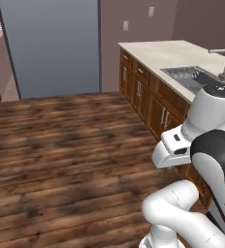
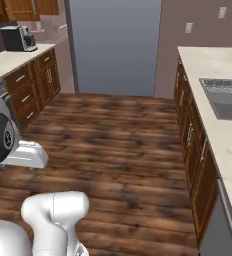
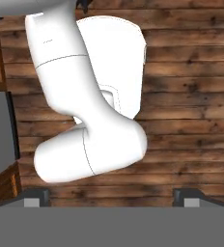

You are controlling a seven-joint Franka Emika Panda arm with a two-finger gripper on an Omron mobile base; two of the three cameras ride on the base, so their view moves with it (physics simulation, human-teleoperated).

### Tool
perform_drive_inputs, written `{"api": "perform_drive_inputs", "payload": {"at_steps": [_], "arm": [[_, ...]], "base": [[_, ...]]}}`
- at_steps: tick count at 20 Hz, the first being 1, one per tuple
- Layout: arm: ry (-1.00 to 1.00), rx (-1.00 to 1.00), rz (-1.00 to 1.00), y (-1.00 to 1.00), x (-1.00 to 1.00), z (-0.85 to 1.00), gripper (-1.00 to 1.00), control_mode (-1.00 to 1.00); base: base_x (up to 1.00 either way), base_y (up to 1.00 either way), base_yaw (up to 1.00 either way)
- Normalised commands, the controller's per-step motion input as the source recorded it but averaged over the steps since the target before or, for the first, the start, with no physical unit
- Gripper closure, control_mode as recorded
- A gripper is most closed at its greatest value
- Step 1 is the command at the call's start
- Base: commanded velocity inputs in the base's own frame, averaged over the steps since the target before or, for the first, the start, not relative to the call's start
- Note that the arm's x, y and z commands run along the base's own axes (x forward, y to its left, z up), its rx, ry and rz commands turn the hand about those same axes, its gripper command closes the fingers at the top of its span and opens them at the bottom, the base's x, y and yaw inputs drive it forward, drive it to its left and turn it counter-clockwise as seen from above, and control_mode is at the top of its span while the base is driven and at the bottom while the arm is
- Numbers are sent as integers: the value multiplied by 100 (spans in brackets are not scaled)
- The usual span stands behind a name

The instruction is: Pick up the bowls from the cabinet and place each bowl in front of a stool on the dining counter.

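Wooden plank floor, 1 sink, 1 coffee maker — pincer released, 2 fingertips apart.

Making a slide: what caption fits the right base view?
Kitchen aisle: wood floor, sink in the right counter, coffee maker far left.

Left base view sits behind the arm, looks forward and down: wood floor centre, sink counter at 2 o'clock, grey panel at 11. Right base view, same heading: shared floor, that counter at 3 o'clock, the panel at 12. Hand view looks straight down, high over the floor.
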Motion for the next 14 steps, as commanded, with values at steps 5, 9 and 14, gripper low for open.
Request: {"api": "perform_drive_inputs", "payload": {"at_steps": [5,9,14], "arm": [[0,0,0,0,0,0,-100,100],[0,0,0,0,0,0,-100,100],[0,0,0,0,0,0,-100,100]], "base": [[100,53,0],[100,70,0],[100,76,0]]}}
